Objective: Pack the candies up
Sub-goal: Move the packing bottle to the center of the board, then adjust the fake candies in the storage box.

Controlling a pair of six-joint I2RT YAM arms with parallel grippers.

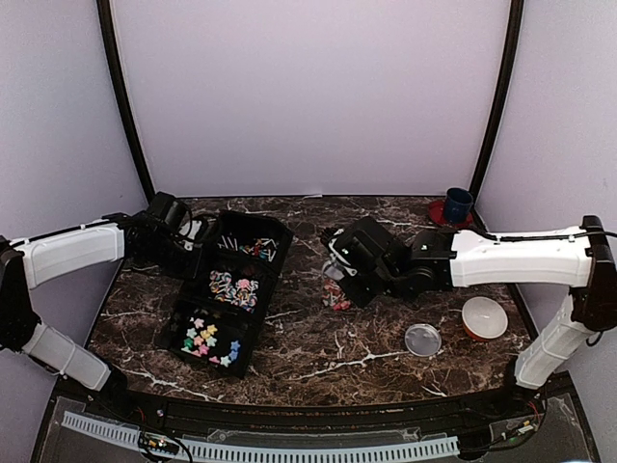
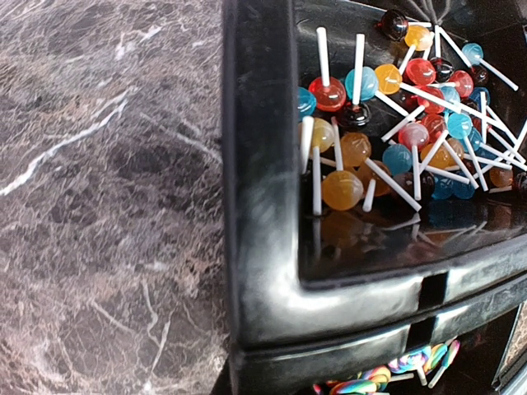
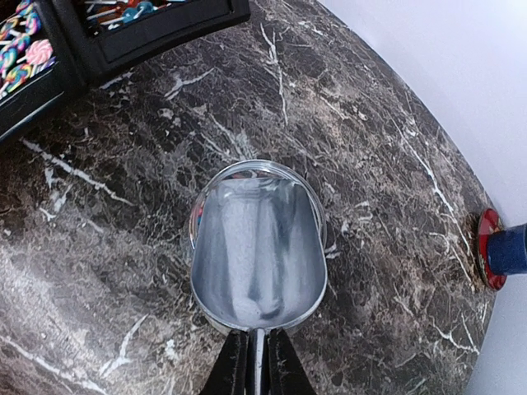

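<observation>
Right jaws pinch the shiny metal scoop by its handle; left jaws closed near glossy round lollipops

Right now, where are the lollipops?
In the top view the lollipops lie in the far compartment of the black tray, on the left side of the table, just behind the swirl candies.

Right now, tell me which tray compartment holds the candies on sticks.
The farthest compartment: it alone holds round lollipops on white sticks. The other two hold swirled pieces and pastel stars.
</observation>
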